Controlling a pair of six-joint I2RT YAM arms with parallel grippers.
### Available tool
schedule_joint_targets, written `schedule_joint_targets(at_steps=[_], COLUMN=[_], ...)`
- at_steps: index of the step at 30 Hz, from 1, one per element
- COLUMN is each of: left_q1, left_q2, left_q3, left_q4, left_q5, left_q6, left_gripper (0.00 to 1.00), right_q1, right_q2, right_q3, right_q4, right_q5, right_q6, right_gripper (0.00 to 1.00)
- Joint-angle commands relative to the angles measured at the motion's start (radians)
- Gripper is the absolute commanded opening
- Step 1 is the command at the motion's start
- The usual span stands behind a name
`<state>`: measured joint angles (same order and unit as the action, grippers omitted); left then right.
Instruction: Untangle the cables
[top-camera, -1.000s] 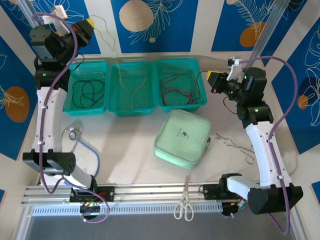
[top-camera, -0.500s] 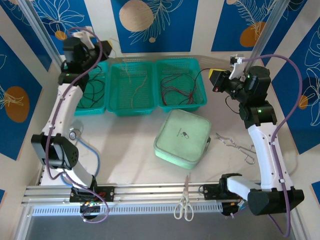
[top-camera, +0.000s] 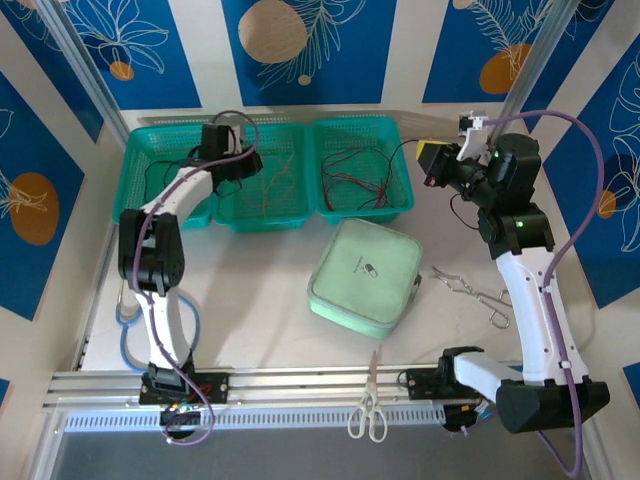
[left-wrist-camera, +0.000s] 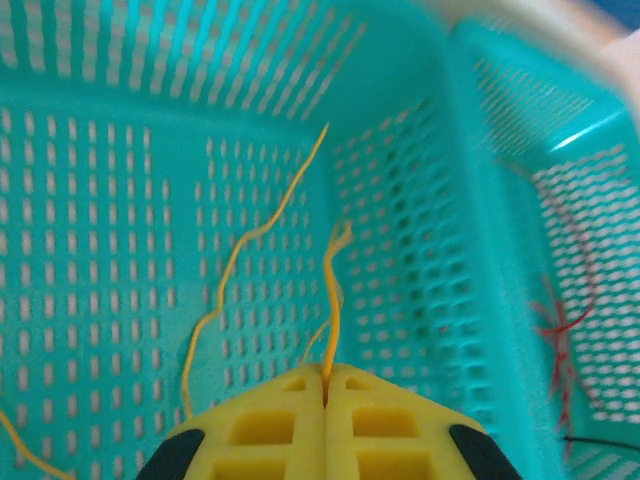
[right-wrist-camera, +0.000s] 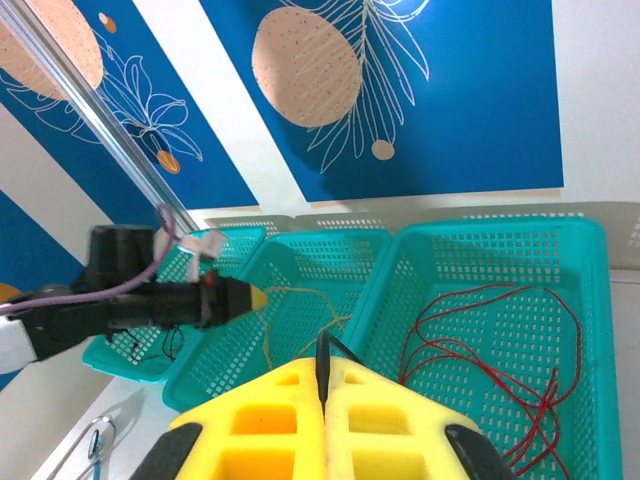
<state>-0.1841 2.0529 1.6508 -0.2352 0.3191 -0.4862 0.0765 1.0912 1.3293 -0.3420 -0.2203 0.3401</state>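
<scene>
Three teal baskets stand in a row along the far edge of the table (top-camera: 250, 300), from 11 to 1 o'clock in the top view. The left gripper (left-wrist-camera: 325, 374) is positioned inside the middle basket (top-camera: 266, 224). Its yellow fingers (left-wrist-camera: 270, 420) are pressed together with no gap and pinch one tan-yellow cable (left-wrist-camera: 328, 310), which rises from the seam toward 12 o'clock and ends in a kinked tip. A second yellow cable (left-wrist-camera: 245, 236) lies loose on the basket floor at 10 o'clock from the fingers, apart from them. The right gripper (top-camera: 428, 160) is held above the table just outside the right basket (top-camera: 365, 214), at 3 o'clock from it. Its fingers are likewise closed flush and clamp a thin black cable (right-wrist-camera: 322, 350) in the seam; in the top view this cable leads from the gripper toward the right rim of that basket. The dark red cables (right-wrist-camera: 480, 330) lie in loose loops on the floor of the right basket. The black cables (right-wrist-camera: 166, 343) lie in the left basket (top-camera: 150, 130). A light green pouch (top-camera: 365, 275) lies at table centre, with metal forceps (top-camera: 470, 290) at 3 o'clock from it, scissors (top-camera: 368, 410) at 6 o'clock on the near rail, and a blue-tubed stethoscope (top-camera: 125, 320) at 8 o'clock.
</scene>
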Motion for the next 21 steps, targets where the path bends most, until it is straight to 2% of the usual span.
schedule_joint_targets(at_steps=[1,8,9,10,11,13,19,21], left_q1=[-0.032,-0.064,-0.067,-0.066,-0.067,-0.068,-0.068,-0.069], left_q2=[0.053,0.200,0.196,0.183,0.162,0.112,-0.042,-0.099], left_q3=[0.090,0.281,0.289,0.291,0.291,0.290,0.282,0.259], left_q4=[-0.115,-0.323,-0.329,-0.327,-0.321,-0.316,-0.294,-0.272], left_q5=[-0.043,-0.082,-0.084,-0.086,-0.089,-0.133,-0.255,-0.267], left_q6=[0.046,0.084,0.086,0.087,0.092,0.092,0.168,0.190], left_gripper=[0.00,0.00,0.04,0.29,0.50,0.64,0.78,0.80], right_q1=[0.005,0.006,0.006,0.006,0.008,0.008,0.025,0.036], right_q2=[-0.023,-0.027,-0.028,-0.030,-0.030,-0.031,-0.028,-0.024], right_q3=[0.021,0.021,0.024,0.027,0.028,0.031,0.031,0.034], right_q4=[-0.011,-0.014,-0.017,-0.020,-0.023,-0.025,-0.014,-0.012], right_q5=[-0.004,-0.008,-0.010,-0.011,-0.011,-0.013,-0.008,-0.005], right_q6=[-0.019,-0.018,-0.019,-0.021,-0.021,-0.024,-0.018,-0.016], right_gripper=[0.00,0.00,0.00,0.00,0.00,0.00,0.00,0.00])
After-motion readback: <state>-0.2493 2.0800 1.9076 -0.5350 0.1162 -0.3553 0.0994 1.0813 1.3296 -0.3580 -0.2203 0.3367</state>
